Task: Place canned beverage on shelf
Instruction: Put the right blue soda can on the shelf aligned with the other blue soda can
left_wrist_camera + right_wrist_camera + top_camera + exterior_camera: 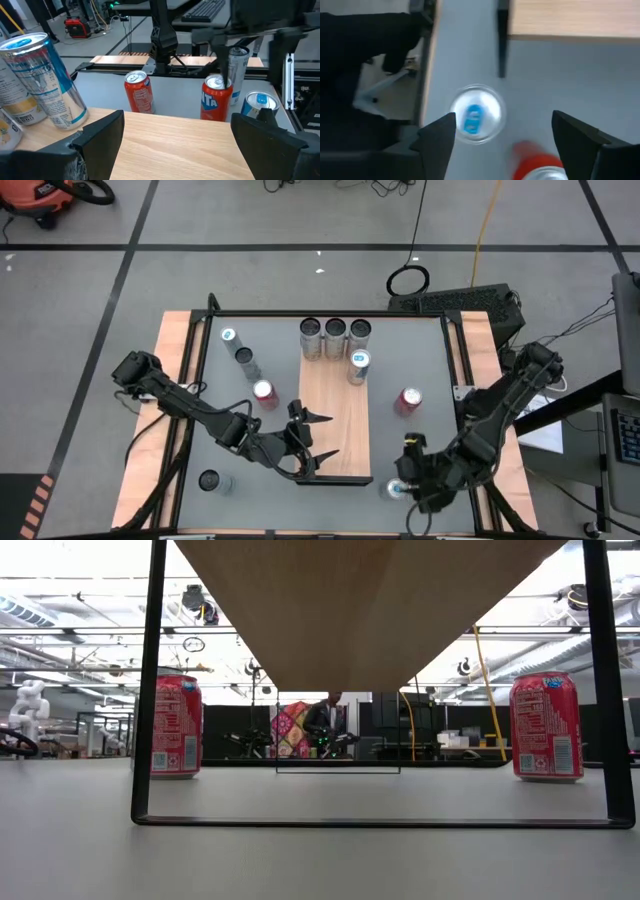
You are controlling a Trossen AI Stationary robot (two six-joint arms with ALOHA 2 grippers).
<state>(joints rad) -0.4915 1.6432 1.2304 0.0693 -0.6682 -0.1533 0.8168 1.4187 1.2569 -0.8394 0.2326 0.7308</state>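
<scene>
Spanning the grey table (420, 440), a wooden shelf (335, 430) with cans (335, 338).

Red can (537, 162) blurred, cut off at frame edge

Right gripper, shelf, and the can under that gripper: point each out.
right gripper (502, 137): right wrist view, gap between its open fingers.
shelf (335, 425): high view, bare wood top.
silver can (476, 114): right wrist view, its lid with blue tab.
</scene>
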